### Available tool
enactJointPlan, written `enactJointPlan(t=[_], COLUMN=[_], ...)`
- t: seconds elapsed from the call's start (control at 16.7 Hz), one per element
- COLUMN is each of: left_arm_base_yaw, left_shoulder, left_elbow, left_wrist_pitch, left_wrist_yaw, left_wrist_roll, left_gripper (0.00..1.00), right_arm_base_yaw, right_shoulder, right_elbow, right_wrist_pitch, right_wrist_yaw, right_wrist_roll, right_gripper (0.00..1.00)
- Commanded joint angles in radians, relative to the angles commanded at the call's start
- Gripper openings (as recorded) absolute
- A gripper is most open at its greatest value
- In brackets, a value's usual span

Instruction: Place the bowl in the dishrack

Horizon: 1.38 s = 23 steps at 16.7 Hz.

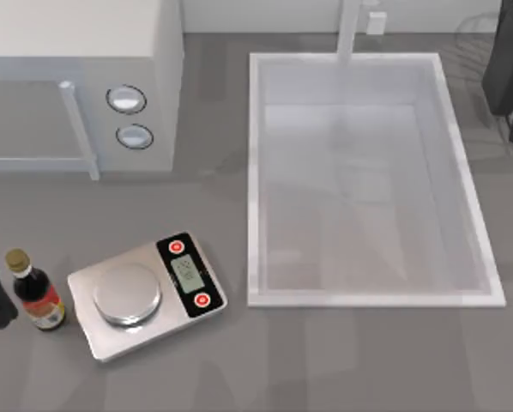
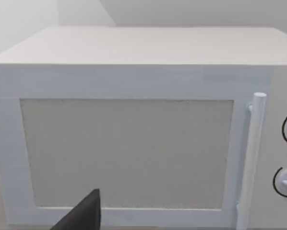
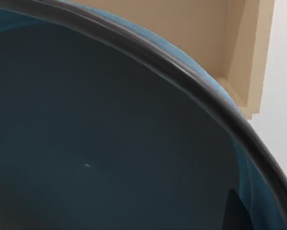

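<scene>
Right tool (image 1: pixel 507 64) is out of the top view; its wrist camera looks straight into the bowl (image 3: pixel 110 143), teal inside, dark rim, very close. Whether it is pinching the rim, I cannot tell. Left tool (image 2: pixel 83 215) idles facing the microwave (image 2: pixel 134 72). Judging from this, placement isn't confirmed yet.

Grey countertop (image 1: pixel 342 360), white sink (image 1: pixel 368 299), white microwave (image 1: pixel 76 51)

deep teal-blue bowl (image 3: pixel 110 143) with dark rim
</scene>
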Motion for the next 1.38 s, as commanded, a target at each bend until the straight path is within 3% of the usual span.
enactJointPlan(t=[0.18,0.42,0.84,1.38], left_arm_base_yaw=[0.0,0.0,0.0,0.0], left_shoulder=[0.0,0.0,0.0,0.0], left_elbow=[0.0,0.0,0.0,0.0], left_wrist_pitch=[0.0,0.0,0.0,0.0], left_wrist_yaw=[0.0,0.0,0.0,0.0], left_wrist_roll=[0.0,0.0,0.0,0.0], left_gripper=[1.0,1.0,1.0,1.0], right_arm_base_yaw=[0.079,0.168,0.189,0.189], right_shoulder=[0.163,0.348,0.395,0.395], right_elbow=[-0.021,-0.081,-0.113,-0.113], right_wrist_pitch=[0.262,0.475,0.523,0.523], right_wrist_yaw=[0.024,0.133,0.182,0.182], right_wrist_roll=[0.0,-0.001,-0.002,-0.002], right_gripper=[0.0,0.0,0.0,0.68])
